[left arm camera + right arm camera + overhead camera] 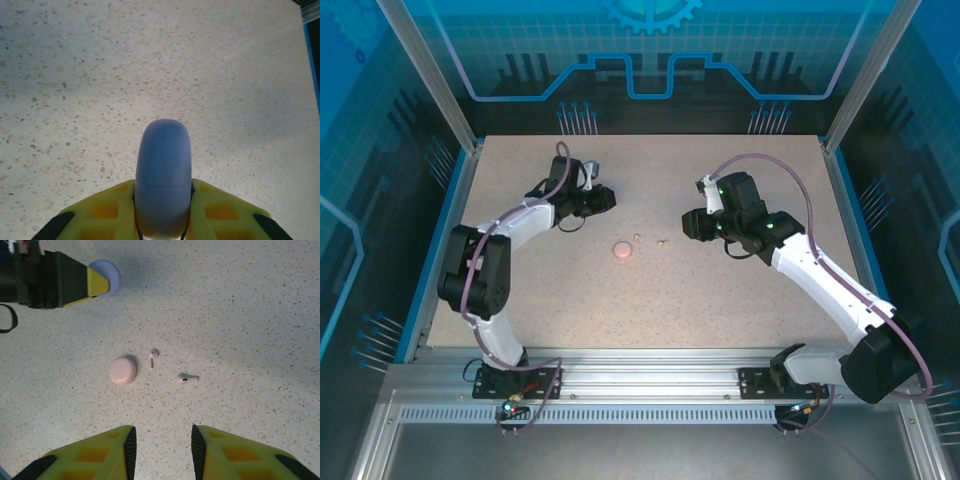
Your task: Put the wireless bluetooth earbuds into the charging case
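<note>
The left gripper clamps a rounded lavender plastic case; the right gripper, partly open and empty, hangs over open speckled tabletop near two pale pink earbuds.

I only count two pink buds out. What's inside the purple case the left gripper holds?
The purple case is clamped closed in the left gripper; only its shell and seam show, the inside is hidden.

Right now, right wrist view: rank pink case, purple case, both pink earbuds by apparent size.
1. pink case and purple case: similar; purple is partly hidden, so unranked.
2. earbud beside the pink case and the other earbud: much smaller, alike.
</note>
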### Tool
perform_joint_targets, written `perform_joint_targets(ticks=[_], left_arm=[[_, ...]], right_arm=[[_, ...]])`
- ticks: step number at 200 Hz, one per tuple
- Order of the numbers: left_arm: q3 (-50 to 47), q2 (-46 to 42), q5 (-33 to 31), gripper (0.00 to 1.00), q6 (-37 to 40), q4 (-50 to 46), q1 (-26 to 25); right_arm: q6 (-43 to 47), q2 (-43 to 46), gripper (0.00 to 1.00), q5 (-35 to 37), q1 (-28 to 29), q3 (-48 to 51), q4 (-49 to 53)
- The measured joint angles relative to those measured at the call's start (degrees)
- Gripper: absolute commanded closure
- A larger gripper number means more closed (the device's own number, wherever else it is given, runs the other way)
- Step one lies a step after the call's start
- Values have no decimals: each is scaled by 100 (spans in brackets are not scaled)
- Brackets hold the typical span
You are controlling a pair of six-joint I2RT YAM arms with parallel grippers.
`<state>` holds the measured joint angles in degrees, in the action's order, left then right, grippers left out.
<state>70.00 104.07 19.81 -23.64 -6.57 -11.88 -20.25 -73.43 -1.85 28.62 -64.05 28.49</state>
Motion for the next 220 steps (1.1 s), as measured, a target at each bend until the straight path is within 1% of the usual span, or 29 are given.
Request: perform_joint_targets(ticks=[51,103,137,155,173,220], left_arm=[[588,750,164,91,22,-625,179],[1095,1274,254,91,61,-1086,315],[1386,1596,299,89,111,-1329,332],[1478,1733,302,85,114,-1469,337],[1506,1803,317,79,118,-1565,350],[1547,1805,197,47,116,-1753,354]], right_arm=[[2,-20,63,20,33,-4,66],[26,-28,63,24,33,-4,68],[42,-55,63,37,33,-7,72],[44,-57,63,37,33,-7,76],[44,-63,63,39,33,-7,103],[72,-85,63,42,33,-9,157]])
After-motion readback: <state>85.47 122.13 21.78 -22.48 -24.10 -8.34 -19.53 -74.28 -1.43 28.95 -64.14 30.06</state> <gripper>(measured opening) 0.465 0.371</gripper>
